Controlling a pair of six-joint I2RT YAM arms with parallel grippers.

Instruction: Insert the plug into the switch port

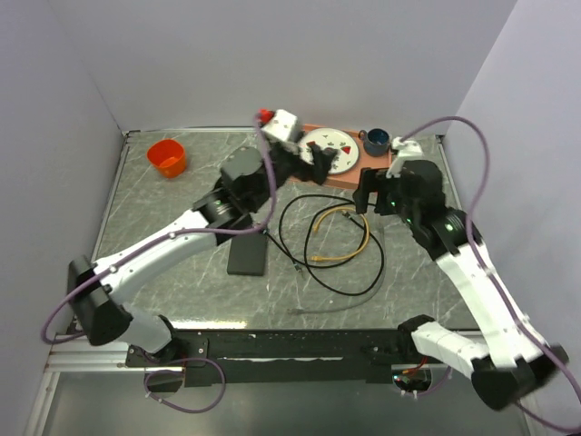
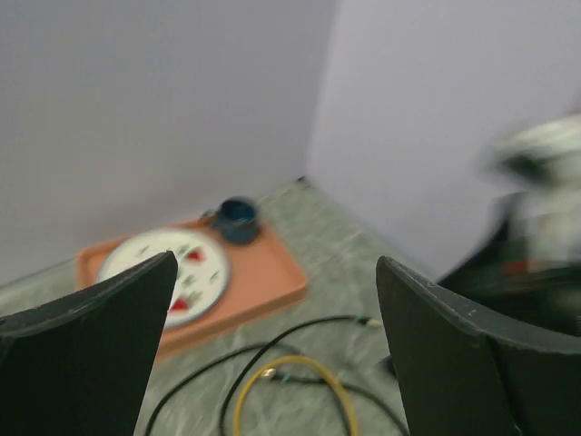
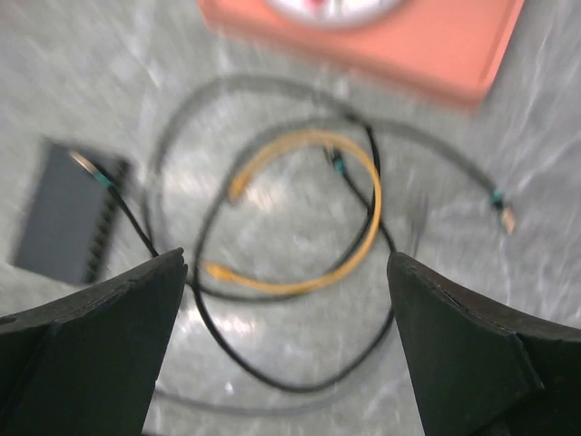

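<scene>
From above, two white-and-black arms reached over the grey marbled tabletop (image 1: 182, 218). The left arm (image 1: 172, 243) stretched toward the far side, its tip over the near edge of the single salmon-pink tray (image 1: 374, 162). The right arm (image 1: 472, 263) hung just to the right of the tray. On the tray sat one white plate with red markings (image 1: 331, 145) and one dark blue mug (image 1: 377, 140). A lone orange plastic cup (image 1: 167, 156) stood at the far left. One flat matte-black rectangular box (image 1: 247, 256) lay near the middle. Right of it a black cable (image 1: 345, 292) lay in a wide loop around a smaller yellow cable (image 1: 364, 234).

From the left wrist, the left jaws stood wide apart with nothing between the two dark fingers (image 2: 91, 345). Beyond them were the tray (image 2: 263, 272), the plate (image 2: 163, 263), the mug (image 2: 236, 218) and both cables, black (image 2: 300, 325) and yellow (image 2: 300, 368).

From the right wrist, blurred, the right jaws also gaped wide and empty, with fingers (image 3: 100, 336) at either side. The box (image 3: 64, 213) lay at the left, and the switch port (image 3: 102, 232) was one of a ridged row on its edge facing the cables. One teal-booted plug (image 3: 504, 216) rested on bare stone at the right, well apart from the box. A second teal-tipped end lay at the box's far corner, though I could not tell whether it touched. The yellow loop (image 3: 363, 236) lay between them, below the tray (image 3: 436, 45).
</scene>
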